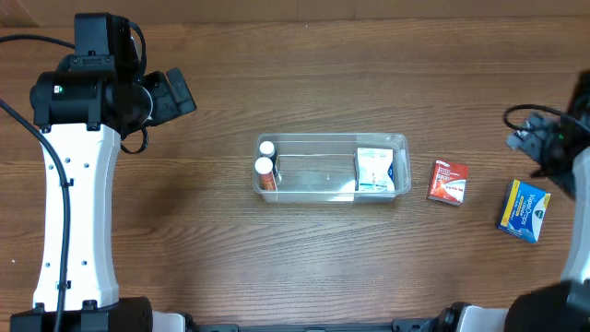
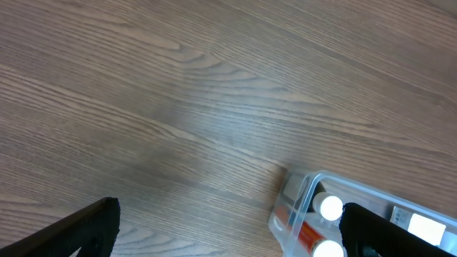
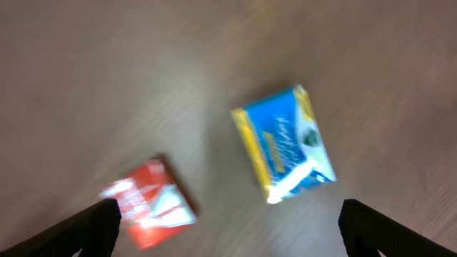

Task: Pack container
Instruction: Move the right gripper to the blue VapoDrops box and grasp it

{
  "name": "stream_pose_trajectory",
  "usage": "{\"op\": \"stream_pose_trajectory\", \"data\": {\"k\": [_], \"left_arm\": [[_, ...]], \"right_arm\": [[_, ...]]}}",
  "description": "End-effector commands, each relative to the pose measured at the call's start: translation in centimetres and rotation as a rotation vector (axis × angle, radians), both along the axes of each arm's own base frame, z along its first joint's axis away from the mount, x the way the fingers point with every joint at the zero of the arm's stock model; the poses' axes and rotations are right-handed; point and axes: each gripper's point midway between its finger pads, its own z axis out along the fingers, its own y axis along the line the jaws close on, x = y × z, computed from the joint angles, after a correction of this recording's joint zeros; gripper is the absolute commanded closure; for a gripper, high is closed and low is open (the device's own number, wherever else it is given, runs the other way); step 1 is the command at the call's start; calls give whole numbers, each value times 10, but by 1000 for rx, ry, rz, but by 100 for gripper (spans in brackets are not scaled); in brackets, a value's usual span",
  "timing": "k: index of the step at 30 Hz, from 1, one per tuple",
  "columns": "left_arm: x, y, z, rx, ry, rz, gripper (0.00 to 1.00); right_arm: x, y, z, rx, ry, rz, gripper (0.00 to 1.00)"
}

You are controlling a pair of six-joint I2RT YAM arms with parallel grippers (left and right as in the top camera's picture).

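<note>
The container (image 1: 323, 138) sits at the middle of the table (image 1: 277, 267), its long side running left to right. It is a clear plastic bin, rectangular with rounded corners and a raised rim, and the wood grain shows through its bare floor. At its left end are a dark bottle (image 1: 267, 148) and, just beside it, an orange bottle (image 1: 265, 170), both with white caps up. At its right end is a white box (image 1: 373, 171) with blue print, against the wall. The stretch between the bottles and the box is bare.

To the right of the container, near it but apart, a red box (image 1: 448, 182) lies on the table. A blue box (image 1: 524, 210) lies farther right.

The left gripper (image 2: 228, 228) hangs over bare wood well to the far left of the container, with its fingers (image 2: 89, 230) spread wide and holding nothing. A rounded corner of the container (image 2: 289, 214) shows in the left wrist view.

The right gripper (image 3: 225, 221) is above the two loose boxes. Its view is blurred, but its fingers (image 3: 389, 230) are wide apart and empty, with the blue box (image 3: 285, 143) and red box (image 3: 150, 203) below.
</note>
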Motion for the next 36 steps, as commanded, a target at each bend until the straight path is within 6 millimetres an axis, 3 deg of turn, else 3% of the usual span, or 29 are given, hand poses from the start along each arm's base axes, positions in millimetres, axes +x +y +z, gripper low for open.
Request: {"op": "stream_pose_trajectory", "data": {"k": [1, 5, 16, 36], "left_arm": [[1, 2, 2, 15, -7, -11, 0], [1, 2, 2, 15, -6, -11, 0], [1, 2, 2, 14, -6, -11, 0], [1, 2, 2, 20, -6, -21, 0]], "right_arm": [[-22, -21, -45, 72, 76, -43, 0], [-34, -40, -85, 101, 121, -82, 0], [-40, -38, -148, 197, 270, -42, 0], [-38, -32, -167, 232, 260, -19, 0]]}}
